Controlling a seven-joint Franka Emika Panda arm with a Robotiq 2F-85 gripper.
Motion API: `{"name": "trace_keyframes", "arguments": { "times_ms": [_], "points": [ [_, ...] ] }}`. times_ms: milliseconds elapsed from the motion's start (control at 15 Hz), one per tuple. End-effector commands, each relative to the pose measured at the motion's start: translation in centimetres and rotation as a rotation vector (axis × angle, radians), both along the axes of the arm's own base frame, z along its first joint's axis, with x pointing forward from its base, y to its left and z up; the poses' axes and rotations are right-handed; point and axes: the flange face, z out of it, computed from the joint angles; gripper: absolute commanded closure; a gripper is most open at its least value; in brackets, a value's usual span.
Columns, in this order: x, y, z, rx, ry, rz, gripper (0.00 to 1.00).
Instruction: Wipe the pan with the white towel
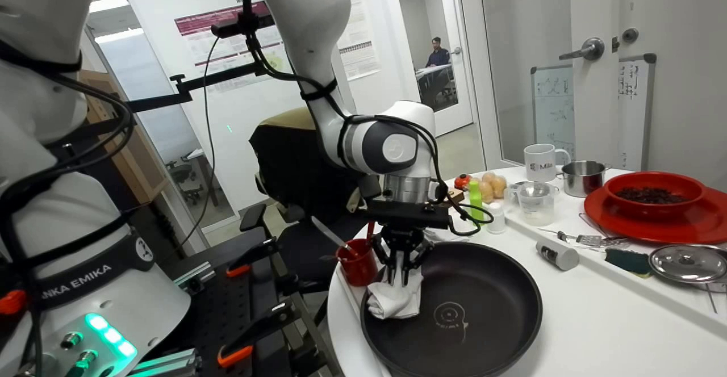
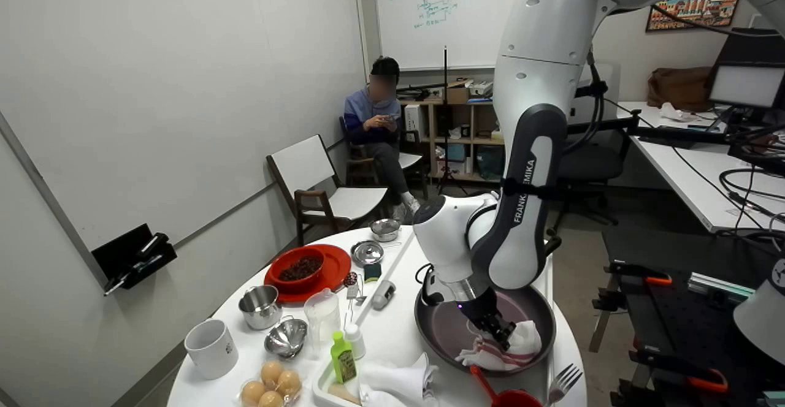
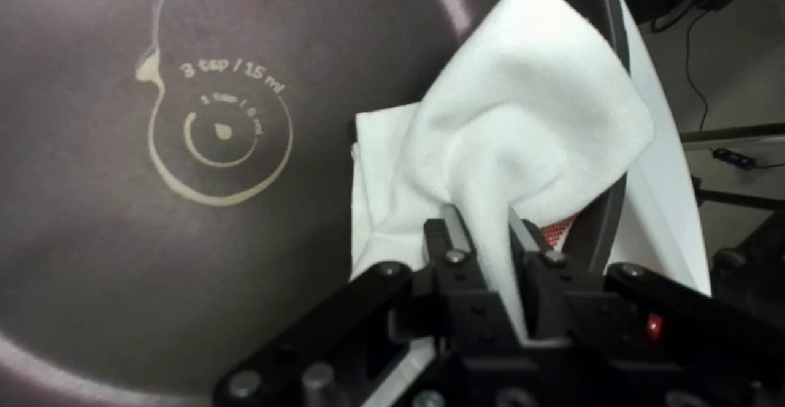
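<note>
A dark round frying pan [image 1: 494, 292] lies on the white table; it also shows in an exterior view [image 2: 438, 315] and the wrist view [image 3: 80, 211]. The white towel [image 1: 392, 304] is crumpled inside the pan against its side wall. Its red stripes show in an exterior view [image 2: 525, 337]. My gripper [image 1: 398, 281] points down over the towel. In the wrist view the gripper [image 3: 484, 214] has its fingers closed around an upright fold of the towel [image 3: 527, 70]. The towel's underside is hidden.
A red cup [image 1: 359, 263] with a fork stands close beside the pan rim. A second white cloth [image 2: 395, 382] lies by a green bottle [image 2: 342, 358]. A white raised strip [image 1: 619, 292] crosses the table. Beyond it stand a red bowl [image 1: 653, 206] and a white mug [image 1: 540, 162].
</note>
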Motion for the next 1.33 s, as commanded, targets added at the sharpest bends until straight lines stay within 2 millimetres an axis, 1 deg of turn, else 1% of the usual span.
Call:
{"name": "trace_keyframes", "arguments": {
  "times_ms": [0,200,467,867,1267],
  "points": [
    [-2.3,-2.1,1.0,-0.027,0.045,0.051,0.91],
    [-3.4,-4.1,1.3,-0.047,0.059,0.043,0.91],
    [-3.9,-7.2,1.3,-0.088,0.068,0.018,0.91],
    [-3.1,-11.3,-0.1,-0.137,0.034,-0.047,0.91],
    [-1.1,-15.4,-0.9,-0.206,-0.01,-0.172,0.91]
  ]
}}
